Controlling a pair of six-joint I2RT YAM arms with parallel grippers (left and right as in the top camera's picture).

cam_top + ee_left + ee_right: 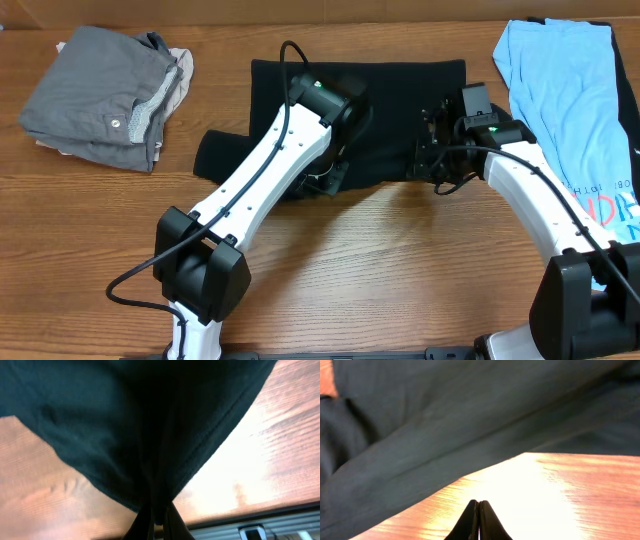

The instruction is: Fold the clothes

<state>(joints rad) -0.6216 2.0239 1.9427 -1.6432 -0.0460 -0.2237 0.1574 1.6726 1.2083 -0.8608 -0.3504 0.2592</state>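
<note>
A black garment lies spread in the middle of the wooden table, with a sleeve sticking out at its left. My left gripper is at the garment's front edge. In the left wrist view its fingers are shut on a bunched fold of the black cloth, which is lifted off the wood. My right gripper is at the garment's front right corner. In the right wrist view its fingers are shut with nothing between them, over bare wood, and the black cloth lies just beyond them.
A pile of folded grey clothes sits at the back left. A light blue T-shirt with red print lies along the right side, partly under my right arm. Bare wood fills the front of the table.
</note>
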